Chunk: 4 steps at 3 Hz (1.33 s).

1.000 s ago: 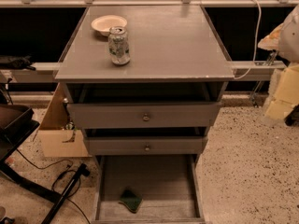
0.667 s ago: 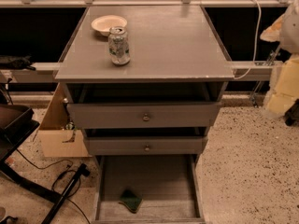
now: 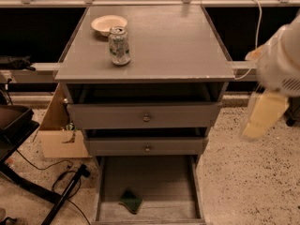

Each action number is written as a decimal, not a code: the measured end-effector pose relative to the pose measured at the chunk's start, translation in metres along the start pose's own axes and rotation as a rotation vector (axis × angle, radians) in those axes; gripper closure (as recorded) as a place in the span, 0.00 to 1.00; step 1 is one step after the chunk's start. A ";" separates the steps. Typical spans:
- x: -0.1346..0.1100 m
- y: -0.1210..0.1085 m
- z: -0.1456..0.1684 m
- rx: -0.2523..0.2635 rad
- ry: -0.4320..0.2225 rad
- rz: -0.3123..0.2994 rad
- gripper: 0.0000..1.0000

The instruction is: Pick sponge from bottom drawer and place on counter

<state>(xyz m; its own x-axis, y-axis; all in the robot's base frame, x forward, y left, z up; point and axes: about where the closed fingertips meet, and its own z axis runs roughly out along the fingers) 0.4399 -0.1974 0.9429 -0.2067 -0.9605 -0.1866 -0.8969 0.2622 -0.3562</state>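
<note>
The sponge (image 3: 131, 201), dark green face up, lies on the floor of the open bottom drawer (image 3: 154, 182), near its front left. The counter (image 3: 164, 41) is the grey top of the cabinet. My gripper (image 3: 263, 121) hangs at the right edge of the view, beside the cabinet's right side at about the height of the upper drawers. It is well above and to the right of the sponge and holds nothing that I can see. The white arm (image 3: 281, 64) above it is blurred.
A drinks can (image 3: 119, 46) stands on the counter's front left and a pale bowl at its back left. Two upper drawers with round knobs (image 3: 146, 117) are slightly pulled out. A cardboard box (image 3: 56, 135), a dark chair (image 3: 14, 125) and cables (image 3: 61, 182) lie to the left.
My arm and gripper have moved left and lower, further into view beside the cabinet's right side. The sponge, can and bowl have not moved.
</note>
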 end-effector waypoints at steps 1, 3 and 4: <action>0.010 0.027 0.054 -0.006 -0.026 0.017 0.00; 0.040 0.091 0.186 -0.042 -0.043 0.153 0.00; 0.052 0.100 0.234 -0.024 -0.065 0.250 0.00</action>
<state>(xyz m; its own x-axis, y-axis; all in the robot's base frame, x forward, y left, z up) 0.4314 -0.1989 0.6839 -0.3982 -0.8578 -0.3249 -0.8303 0.4876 -0.2700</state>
